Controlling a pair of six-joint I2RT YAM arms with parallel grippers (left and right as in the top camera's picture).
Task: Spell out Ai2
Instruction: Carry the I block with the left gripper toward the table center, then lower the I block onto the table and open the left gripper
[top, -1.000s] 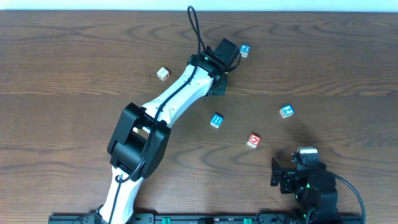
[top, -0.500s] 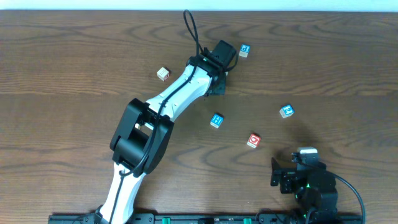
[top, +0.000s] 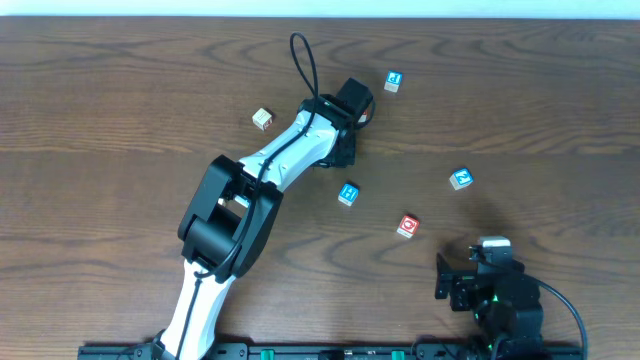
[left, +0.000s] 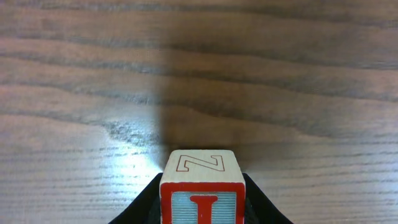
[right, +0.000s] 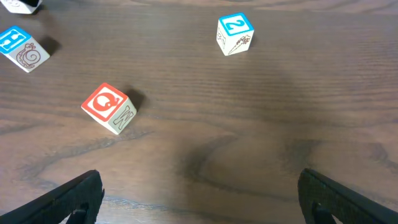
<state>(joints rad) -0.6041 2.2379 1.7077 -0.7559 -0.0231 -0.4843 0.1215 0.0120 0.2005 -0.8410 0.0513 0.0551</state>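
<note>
Gripping a pale wooden cube with a red letter I (left: 200, 199) between the closed-in fingers of the left gripper (top: 352, 100), in the upper middle of the overhead frame. Showing it at the bottom centre of the left wrist view, an outlined Z on its top face. Not showing whether it is touching the brown wooden table (top: 120, 150). Resting the right gripper (top: 478, 283) in the lower right corner, jaws spread wide around nothing. Lying right of centre: a blue-faced wooden cube marked 2 (top: 460, 179). Lying below and left of it: a red-faced wooden cube (top: 407, 226), then a blue-faced wooden cube marked H (top: 348, 193) at centre. Sitting near the top edge: another blue-faced wooden cube (top: 393, 81), just right of the left gripper. Sitting at upper left of centre: a cream wooden cube (top: 262, 119).
</note>
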